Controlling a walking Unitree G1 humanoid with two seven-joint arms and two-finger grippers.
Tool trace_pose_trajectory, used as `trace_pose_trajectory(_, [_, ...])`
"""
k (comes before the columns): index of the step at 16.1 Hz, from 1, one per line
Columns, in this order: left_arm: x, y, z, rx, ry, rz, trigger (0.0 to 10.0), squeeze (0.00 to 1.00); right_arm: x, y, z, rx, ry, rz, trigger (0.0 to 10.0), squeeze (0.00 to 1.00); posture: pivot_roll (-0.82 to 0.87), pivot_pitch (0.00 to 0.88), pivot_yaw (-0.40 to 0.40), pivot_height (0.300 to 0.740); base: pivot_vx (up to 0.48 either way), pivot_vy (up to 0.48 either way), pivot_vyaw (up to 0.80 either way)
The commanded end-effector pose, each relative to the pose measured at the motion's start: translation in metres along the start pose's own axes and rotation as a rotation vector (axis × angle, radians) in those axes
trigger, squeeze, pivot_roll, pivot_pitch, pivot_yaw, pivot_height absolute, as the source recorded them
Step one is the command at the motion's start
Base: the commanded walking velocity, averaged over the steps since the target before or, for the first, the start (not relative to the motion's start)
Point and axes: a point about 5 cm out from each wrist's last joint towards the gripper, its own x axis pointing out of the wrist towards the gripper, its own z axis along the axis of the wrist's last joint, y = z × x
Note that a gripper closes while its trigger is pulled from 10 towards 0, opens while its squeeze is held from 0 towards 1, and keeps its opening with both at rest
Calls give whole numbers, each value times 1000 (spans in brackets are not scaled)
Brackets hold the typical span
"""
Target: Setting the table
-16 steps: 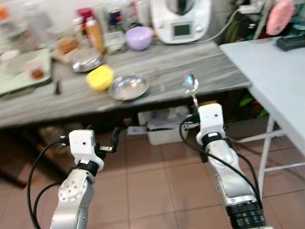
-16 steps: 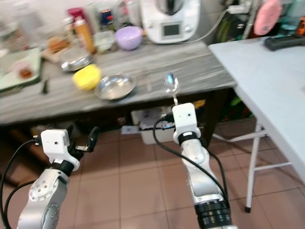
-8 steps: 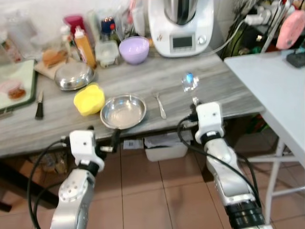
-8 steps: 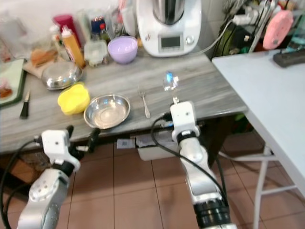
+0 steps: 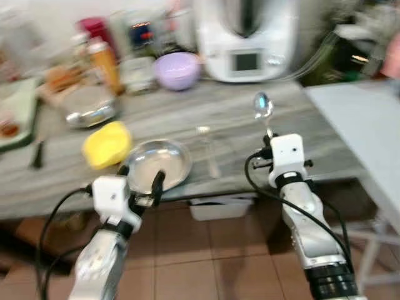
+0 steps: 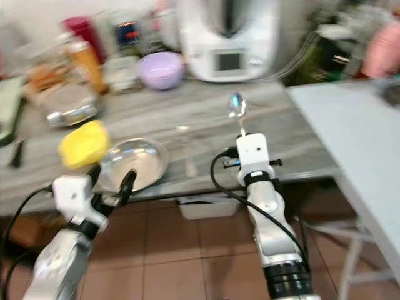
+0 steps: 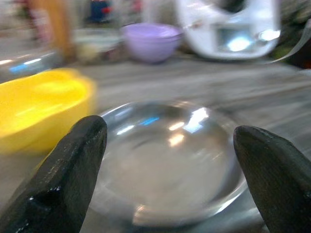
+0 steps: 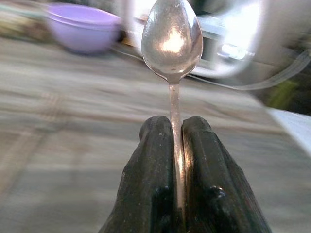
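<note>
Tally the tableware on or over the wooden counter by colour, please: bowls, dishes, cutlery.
Silver: 4 - shallow steel dish, domed steel bowl, fork, spoon held upright in the right gripper.
Yellow: 1 - yellow bowl.
Purple: 1 - purple bowl.
Black: 1 - knife with a black handle.
Total: 7. The bottles and jars at the back are too blurred to count.

The right gripper [image 8: 177,141] has its two black fingers [image 8: 150,160] pressed together on the handle of a spoon [image 8: 172,39]. The spoon stands upright, its bowl above the fingertips. Behind it lies a grey counter [image 8: 58,126], with a blurred purple bowl [image 8: 82,31] on it.
</note>
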Motion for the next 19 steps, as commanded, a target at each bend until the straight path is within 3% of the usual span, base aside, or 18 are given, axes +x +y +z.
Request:
trace_pose_trajectory(1, [-5,1,4,-4,-11,-15,10000,0,-1,5,6,4,-26,22,10000,0,-73,91,82,740,0,0,0])
trace_pose_trajectory(3, [-11,-1,4,5,6,-59,10000,0,-1,4,6,6,-24,23,10000,0,-73,93,81,740,0,0,0])
trace_pose_trajectory(6, [-18,-8,4,5,65,-246,10000,0,2,4,4,47,12,44,10000,0,-71,96,82,740,0,0,0])
trace_pose_trajectory(10, [-19,-6,7,14,81,-295,10000,0,6,0,-14,116,161,31,10000,0,-73,101,89,740,0,0,0])
trace_pose_trajectory(13, [-20,-9,5,3,107,-370,10000,0,9,0,-20,89,218,66,10000,0,-74,106,87,740,0,0,0])
trace_pose_trajectory(19, [-23,-9,3,-3,118,-381,10000,0,27,4,-26,110,297,102,10000,0,-70,118,87,740,0,0,0])
